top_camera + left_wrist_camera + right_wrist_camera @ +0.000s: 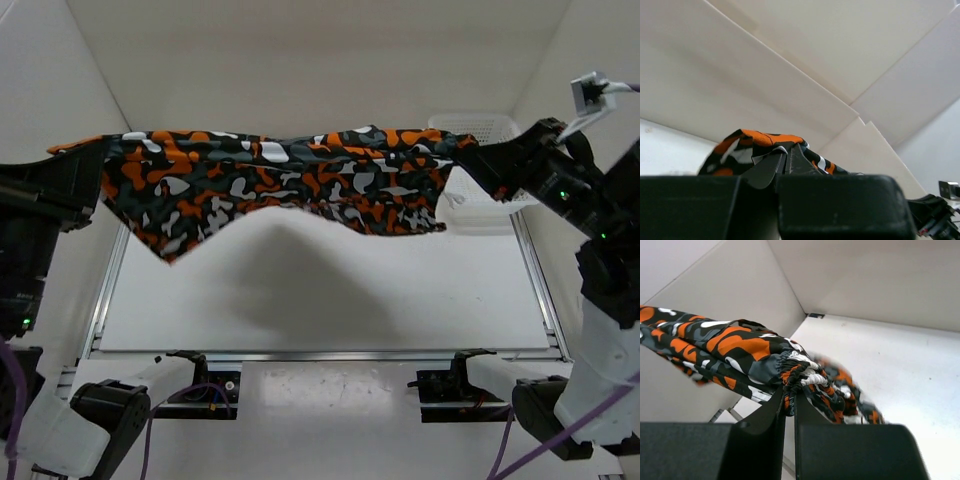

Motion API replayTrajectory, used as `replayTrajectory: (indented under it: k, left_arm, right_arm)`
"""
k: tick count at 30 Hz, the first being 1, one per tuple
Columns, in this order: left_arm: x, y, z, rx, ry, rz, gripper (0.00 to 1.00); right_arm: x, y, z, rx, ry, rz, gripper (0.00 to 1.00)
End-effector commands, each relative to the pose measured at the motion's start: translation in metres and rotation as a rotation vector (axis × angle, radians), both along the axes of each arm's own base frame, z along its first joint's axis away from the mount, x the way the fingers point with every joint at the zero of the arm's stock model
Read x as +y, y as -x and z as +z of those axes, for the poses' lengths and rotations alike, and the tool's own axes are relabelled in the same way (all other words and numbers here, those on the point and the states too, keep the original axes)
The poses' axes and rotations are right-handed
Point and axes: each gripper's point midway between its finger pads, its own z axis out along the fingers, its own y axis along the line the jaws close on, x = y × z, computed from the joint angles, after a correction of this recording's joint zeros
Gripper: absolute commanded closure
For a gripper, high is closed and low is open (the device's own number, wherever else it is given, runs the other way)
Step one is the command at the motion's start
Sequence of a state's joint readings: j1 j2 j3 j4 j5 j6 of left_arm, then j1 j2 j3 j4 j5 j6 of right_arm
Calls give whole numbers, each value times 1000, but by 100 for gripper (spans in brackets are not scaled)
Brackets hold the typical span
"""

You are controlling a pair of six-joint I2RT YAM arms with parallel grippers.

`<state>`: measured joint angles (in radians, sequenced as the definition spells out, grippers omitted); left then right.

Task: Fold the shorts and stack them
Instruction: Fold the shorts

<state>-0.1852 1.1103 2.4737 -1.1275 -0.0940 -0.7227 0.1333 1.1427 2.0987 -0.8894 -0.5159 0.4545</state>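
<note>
White tabletop (320,310) lies well below the shorts (280,180), which sag stretched between the left gripper (90,160) and the right gripper (470,158), each clenched on one end, so either thin pinch could probably slip under tension and drop the cloth crumpled.

The shorts (290,180) hang stretched sideways in the air above the table (320,300), not touching it. The left gripper (95,158) pinches the left end and the right gripper (468,155) pinches the right end. The cloth sags between the two, its lower edge dropping toward the near side. The mesh basket (488,126) sits at the far right of the table, behind and below the right gripper. The shorts' right end hangs partly in front of it.
</note>
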Motion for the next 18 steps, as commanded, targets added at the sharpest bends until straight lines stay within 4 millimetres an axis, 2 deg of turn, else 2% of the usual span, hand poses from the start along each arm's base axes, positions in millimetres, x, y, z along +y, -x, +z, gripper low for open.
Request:
replayTrajectory:
  k: [1, 3, 6, 8, 11, 12, 14, 15, 16, 18]
  left_arm:
    - [37, 13, 10, -45, 1, 198, 90]
    - [37, 20, 12, -59, -10, 193, 90]
    - [35, 12, 8, -35, -41, 189, 90]
    - [35, 0, 1, -3, -58, 200, 90]
    - [31, -40, -26, 115, -119, 214, 90]
    - [27, -63, -39, 173, -144, 213, 90]
    - [22, -98, -69, 282, -184, 208, 90]
    - [20, -114, -75, 299, -199, 208, 90]
    - [14, -144, -100, 377, -239, 195, 90]
    - [9, -173, -121, 435, -264, 190, 90]
  right_arm:
    - [-23, 17, 3, -57, 52, -122, 100]
    - [-25, 27, 2, -52, 45, -131, 100]
    - [-31, 31, -8, -12, 43, -166, 100]
    - [-34, 20, -26, 41, 54, -195, 100]
    - [-44, -1, -52, 115, 86, -267, 100]
    - [-44, -20, -68, 146, 103, -276, 100]
    - [-46, -44, -88, 192, 119, -301, 100]
    - [-48, -61, -103, 218, 129, -323, 100]
    - [-48, -78, -116, 252, 140, -331, 100]
    - [-48, -108, -138, 284, 161, -342, 100]
